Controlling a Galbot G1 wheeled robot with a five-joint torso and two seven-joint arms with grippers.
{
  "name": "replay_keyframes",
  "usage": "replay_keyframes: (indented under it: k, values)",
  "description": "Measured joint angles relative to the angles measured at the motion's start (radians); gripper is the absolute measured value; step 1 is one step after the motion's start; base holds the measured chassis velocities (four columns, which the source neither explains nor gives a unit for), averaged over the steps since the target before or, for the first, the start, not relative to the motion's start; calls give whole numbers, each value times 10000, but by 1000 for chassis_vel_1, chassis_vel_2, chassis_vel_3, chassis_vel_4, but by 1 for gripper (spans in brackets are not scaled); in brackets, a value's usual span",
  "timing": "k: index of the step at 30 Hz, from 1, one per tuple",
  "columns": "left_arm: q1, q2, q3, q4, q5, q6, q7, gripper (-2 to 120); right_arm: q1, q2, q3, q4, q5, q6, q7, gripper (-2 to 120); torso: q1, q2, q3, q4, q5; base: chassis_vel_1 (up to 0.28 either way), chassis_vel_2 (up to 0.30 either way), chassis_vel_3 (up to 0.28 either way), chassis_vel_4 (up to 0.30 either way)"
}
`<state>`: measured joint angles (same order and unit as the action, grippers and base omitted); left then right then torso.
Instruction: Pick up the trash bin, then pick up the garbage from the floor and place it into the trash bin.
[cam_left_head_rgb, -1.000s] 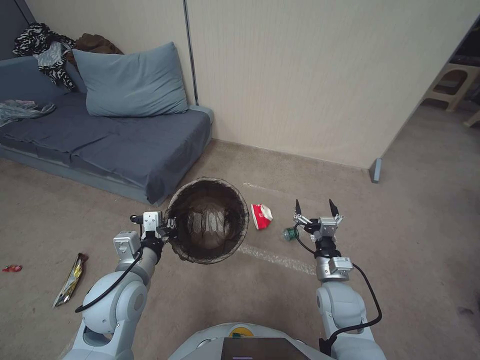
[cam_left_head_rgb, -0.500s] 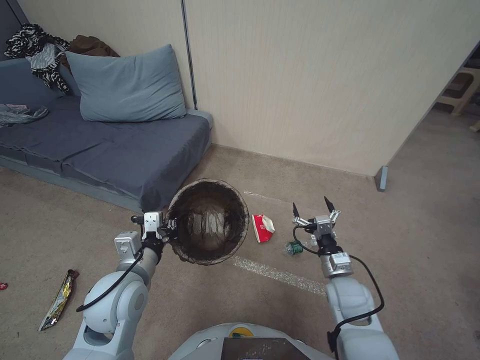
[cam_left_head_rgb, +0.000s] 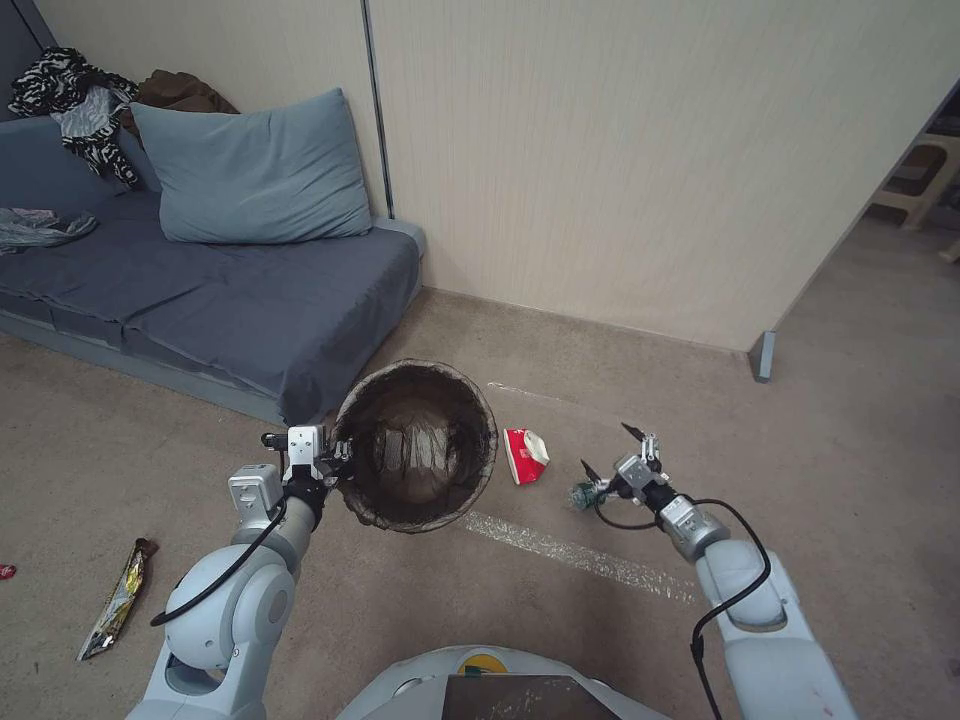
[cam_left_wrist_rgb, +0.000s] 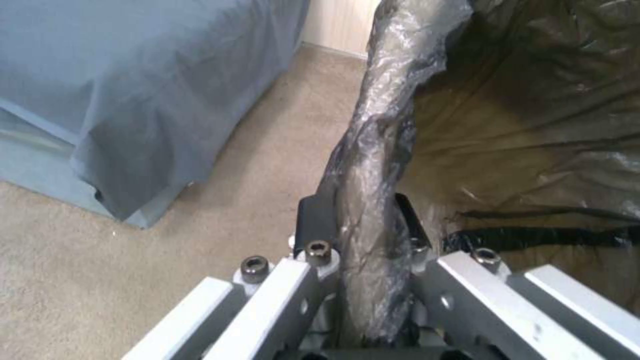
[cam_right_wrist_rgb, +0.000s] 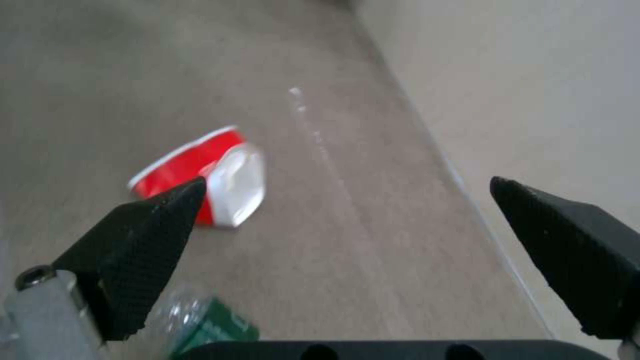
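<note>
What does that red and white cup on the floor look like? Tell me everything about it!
The crushed cup is a paper cup, red on the outside with a white rim and white inside. It is squashed flat and lies on its side on the beige floor, between the trash bin and the bottle with a green label. Nothing touches it but the floor. In the right wrist view it lies ahead of the open right gripper, one black fingertip overlapping its edge in the picture.

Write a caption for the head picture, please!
Left gripper holds bin; open right gripper by bottle.
</note>
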<state>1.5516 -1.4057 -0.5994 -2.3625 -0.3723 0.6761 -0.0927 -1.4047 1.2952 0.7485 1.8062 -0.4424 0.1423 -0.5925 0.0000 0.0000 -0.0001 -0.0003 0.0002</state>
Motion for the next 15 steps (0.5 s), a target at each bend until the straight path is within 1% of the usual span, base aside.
replay_keyframes:
  k: [3,4,7,8,11,14,15]
  values:
    - [-19,41,18,0,-1,1,-1,2,353,-646,-189,-781,-396,527,-584,100,0,0,0,3,2,0,0,0,0]
    - [-19,41,18,0,-1,1,-1,2,353,-646,-189,-781,-396,527,-584,100,0,0,0,3,2,0,0,0,0]
    - [-49,64,89,6,-1,8,-2,2,802,-1134,-249,-1504,-1490,1110,-890,100,0,0,0,2,2,0,0,0,0]
    - [-49,64,89,6,-1,8,-2,2,802,-1134,-249,-1504,-1490,1110,-890,100,0,0,0,2,2,0,0,0,0]
    - [-82,76,174,61,14,13,-6,2,1236,-1699,-386,-2031,-2247,1477,-1142,100,0,0,1,4,-2,0,0,0,0]
    - [-120,88,238,97,22,19,-9,2,1376,-1870,-423,-2245,-2502,1579,-1200,100,0,0,1,5,-1,0,0,0,0]
    - [-160,106,312,127,29,24,-12,2,1504,-1998,-437,-2489,-2706,1699,-1281,100,0,0,1,3,-1,0,0,0,0]
